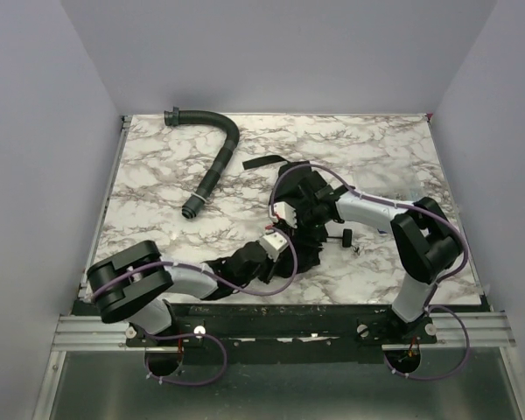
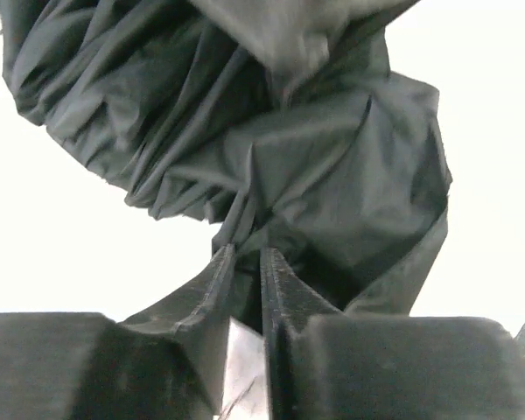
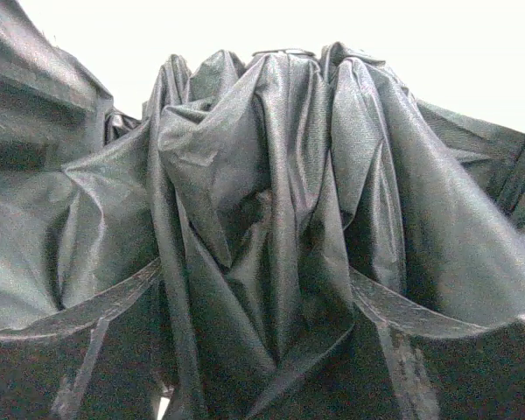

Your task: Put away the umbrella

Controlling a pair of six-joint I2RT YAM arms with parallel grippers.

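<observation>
1. Left pincer (image 2: 246,252) is almost closed. Its two fingers (image 2: 217,289) leave only a narrow slit, and a thin fold of the umbrella (image 2: 332,175) sits between the tips.
2. Above this fold, in the left wrist view, the dark fabric hangs as a crumpled mass with many pleats, and it fills the upper part of the picture.
3. The right pincer (image 3: 255,271) stands wide. A thick bunch of canopy folds fills the whole space between its two fingers and touches both. Whether the fingers really squeeze it, I cannot tell.
4. Seen from above, the umbrella is a short dark bundle on the marble-patterned counter (image 1: 157,184). It lies a little right of the middle, nearer to the front edge than to the back.
5. The left arm (image 1: 192,280) reaches the bundle from the front left, low over the counter. The right arm (image 1: 367,208) comes from the right side and bends over the back part of the bundle. Both pincers are at the bundle, close to each other.
6. A flat black strap (image 1: 261,163) lies on the counter just behind the bundle. Whether it is joined to the umbrella is not visible.
7. A black ribbed hose (image 1: 214,162), curved like a hook, lies in the back left part of the counter, well apart from the umbrella.
</observation>
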